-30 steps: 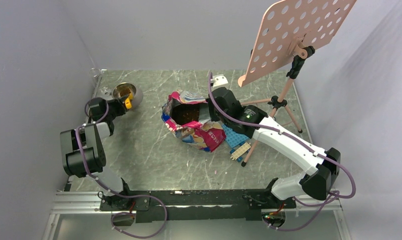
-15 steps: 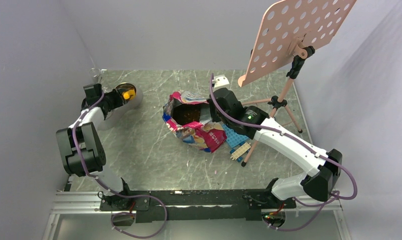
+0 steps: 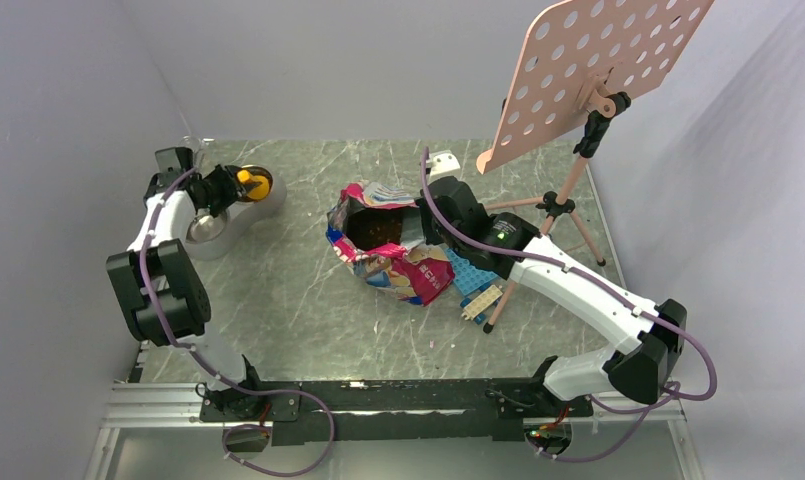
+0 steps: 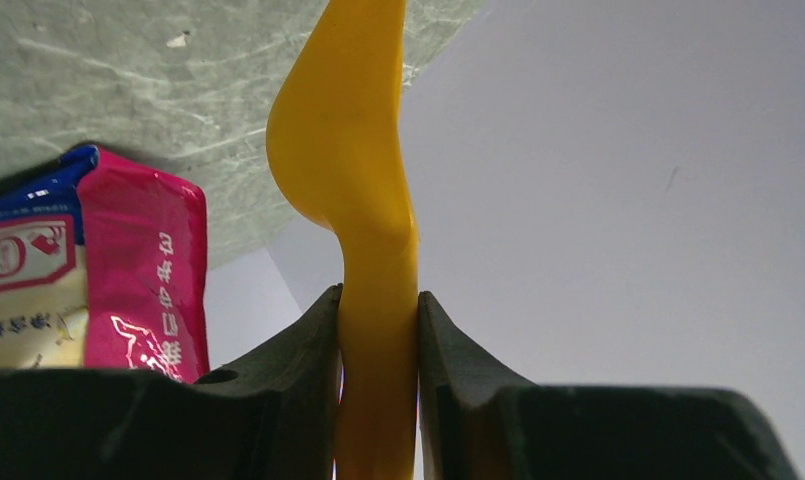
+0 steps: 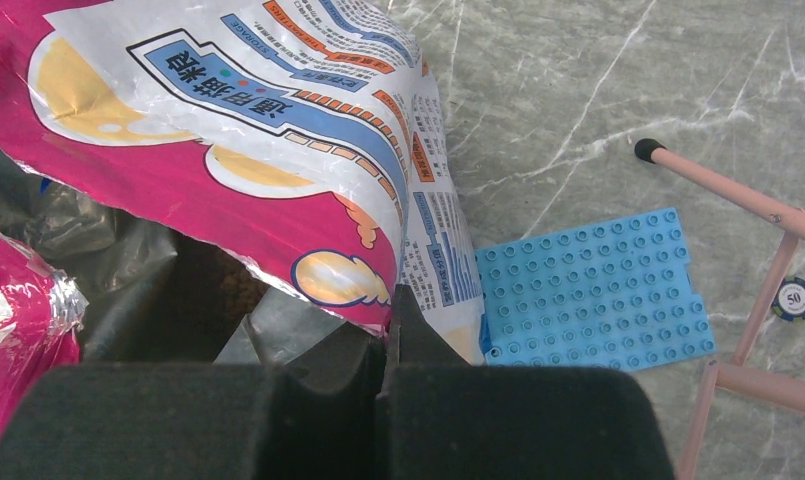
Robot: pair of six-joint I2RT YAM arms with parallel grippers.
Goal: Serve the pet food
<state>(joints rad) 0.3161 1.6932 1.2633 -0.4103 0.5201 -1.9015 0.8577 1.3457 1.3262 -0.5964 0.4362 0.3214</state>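
The kibble (image 3: 378, 231) lies as a dark mass inside the open pink pouch (image 3: 403, 268), just ahead of your right pincer (image 5: 391, 335). That pincer is clenched on the pouch's torn rim and props the mouth open; if the thin foil slips from the jaws, I judge the mouth would sag shut or the pouch would tip and spill pellets. Your left pincer (image 4: 378, 395), well apart from the pouch and near the steel bowl (image 3: 206, 226), is grasping the yellow scoop (image 4: 353, 150) by its slim handle. I cannot tell whether the scoop carries kibble, but a twist in that narrow hold could scatter any load beside the bowl.
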